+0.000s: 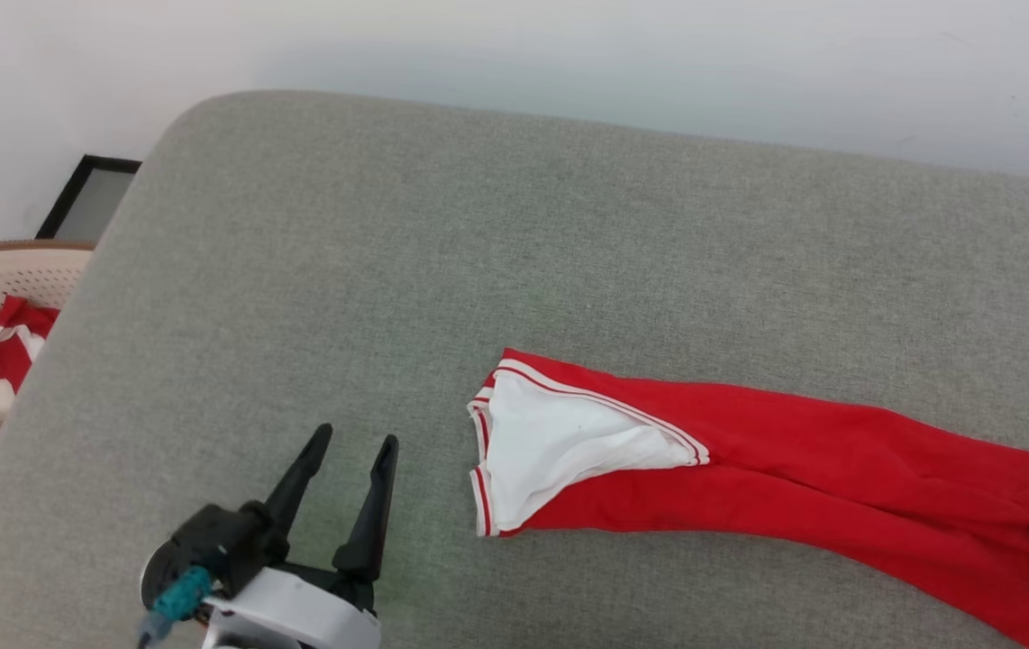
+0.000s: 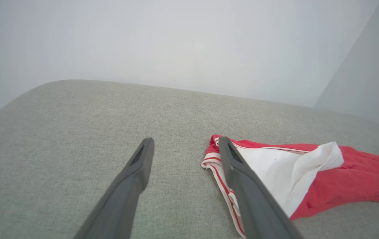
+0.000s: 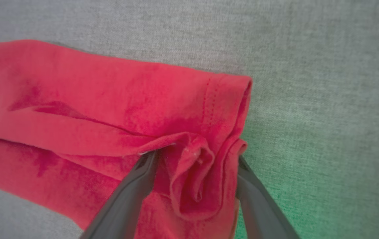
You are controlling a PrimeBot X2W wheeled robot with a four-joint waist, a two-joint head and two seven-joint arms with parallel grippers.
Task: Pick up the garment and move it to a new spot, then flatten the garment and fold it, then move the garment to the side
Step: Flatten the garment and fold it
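- The garment is bright red. It lies long and flat on the grey bench, at the lower right of the head view.
- The end near the middle of the frame shows white cloth with thin red-and-white stripes.
- The left tool, at the lower left, is wide open and holds nothing.
- The right tool is wide too, with a bunched red fold in between.

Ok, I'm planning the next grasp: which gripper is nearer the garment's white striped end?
Left. The left gripper is open beside the white end, not touching it. The right gripper is at the garment's far red hem, fingers straddling a fold.
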